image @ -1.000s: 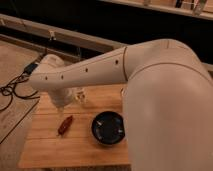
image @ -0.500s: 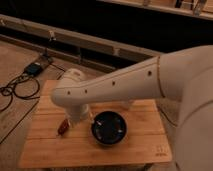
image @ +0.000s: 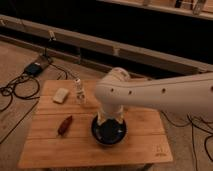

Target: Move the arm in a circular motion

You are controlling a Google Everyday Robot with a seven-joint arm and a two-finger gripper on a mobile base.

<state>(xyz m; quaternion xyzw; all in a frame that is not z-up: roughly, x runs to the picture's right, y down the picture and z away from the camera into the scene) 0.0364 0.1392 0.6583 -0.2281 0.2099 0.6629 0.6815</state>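
The cream-white arm [image: 165, 95] reaches in from the right edge, with small dark screw holes along its thick tube. Its bulbous joint [image: 116, 86] is above the middle of the wooden table [image: 75, 150]. From that joint the ribbed wrist [image: 110, 112] points straight down. The gripper [image: 109, 122] hangs at the wrist's end, right over a dark round bowl [image: 108, 134].
On the table stand a clear bottle [image: 79, 92], a white block [image: 61, 95] and a reddish-brown item [image: 65, 125], all left of the bowl. Cables [image: 15, 90] and a blue box [image: 37, 66] lie on the floor at left. A dark wall runs behind.
The arm has swung from the table's left side to the right. Its wrist end now hangs over the bowl, and the bottle, white block and left table half are uncovered.
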